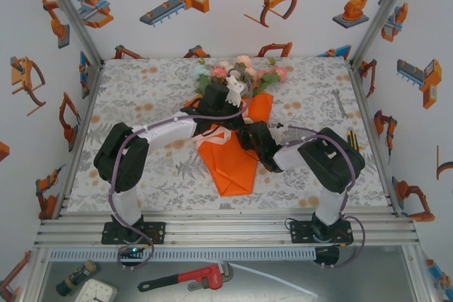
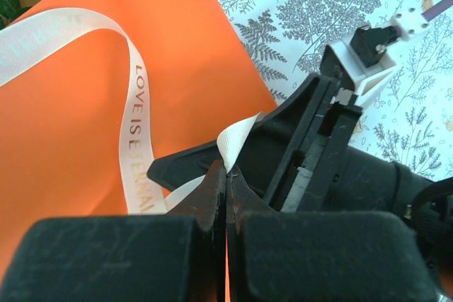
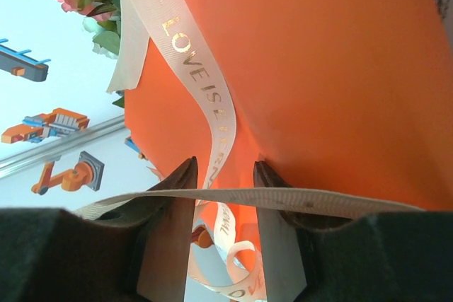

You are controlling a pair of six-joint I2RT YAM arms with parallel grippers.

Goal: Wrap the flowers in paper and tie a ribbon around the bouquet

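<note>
Lying mid-table on the floral cloth (image 1: 141, 97), the bouquet (image 1: 230, 164) points its flowers (image 1: 237, 72) toward the far wall. The ribbon (image 2: 134, 139) loops over the orange paper (image 2: 64, 175). The left gripper (image 2: 225, 178) pinches a ribbon fold tight. The right gripper (image 3: 225, 178) stands parted, with a strand stretched across its fingers.

Bright, even light casts only soft shadows on the worktop (image 1: 141, 97), and close up my left tool (image 2: 226, 172) and right tool (image 3: 225, 166) look blurred.
</note>
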